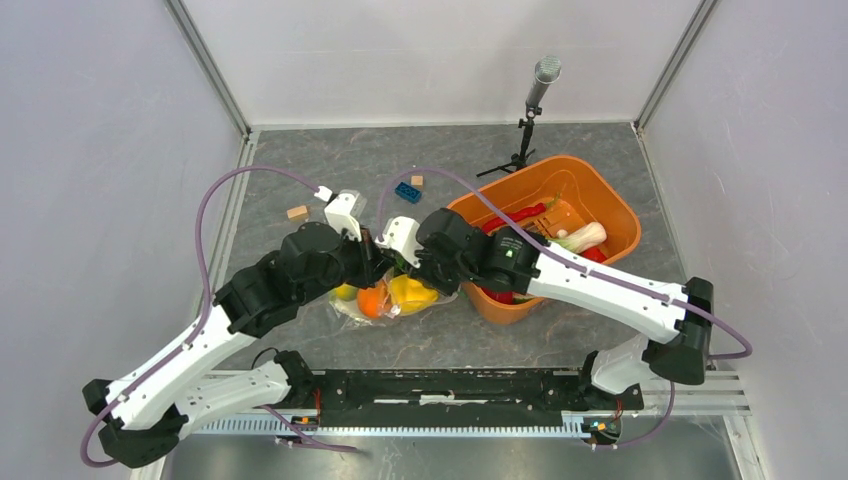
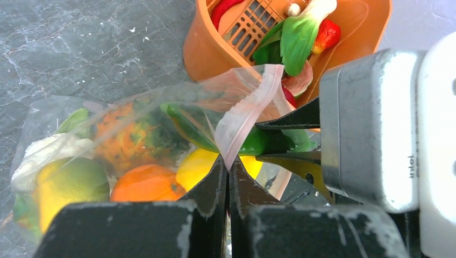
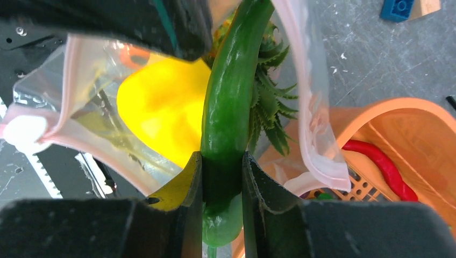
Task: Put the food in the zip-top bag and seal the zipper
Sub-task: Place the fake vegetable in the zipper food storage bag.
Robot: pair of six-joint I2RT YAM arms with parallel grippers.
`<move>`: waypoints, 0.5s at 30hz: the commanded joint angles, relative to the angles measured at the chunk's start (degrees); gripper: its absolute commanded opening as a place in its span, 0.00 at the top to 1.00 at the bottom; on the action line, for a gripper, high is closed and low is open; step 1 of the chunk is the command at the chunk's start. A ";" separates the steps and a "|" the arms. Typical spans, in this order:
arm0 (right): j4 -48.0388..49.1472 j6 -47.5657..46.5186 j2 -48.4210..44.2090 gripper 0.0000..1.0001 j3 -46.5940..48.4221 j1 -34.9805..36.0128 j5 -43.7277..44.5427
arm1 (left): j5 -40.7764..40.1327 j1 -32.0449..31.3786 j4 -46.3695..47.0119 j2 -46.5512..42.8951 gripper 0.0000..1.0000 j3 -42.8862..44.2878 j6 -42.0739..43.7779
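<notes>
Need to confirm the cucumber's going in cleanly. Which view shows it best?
Right wrist: the cucumber runs full length from the right gripper into the zip-top bag. Left wrist shows much of it too, but partly behind the zipper; in top external it's hidden.

Lab booth: white panel walls (image 1: 440, 60), microphone (image 1: 544, 72) on stand

The left arm (image 1: 200, 350) and right arm (image 1: 600, 285) both reach forward and bend inward, wrists nearly meeting head-on. The left gripper (image 2: 227, 161) is pinched tight on the zipper (image 2: 244, 115) (fingertips all but touching). The right gripper (image 3: 221, 161), jaws partly apart, clamps a green cucumber (image 3: 231, 91).
</notes>
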 commanded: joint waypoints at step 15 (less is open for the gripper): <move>20.25 4.06 -7.16 0.40 -5.43 0.31 -3.14 | -0.24 -0.02 4.40 -4.15 0.98 -0.15 -1.42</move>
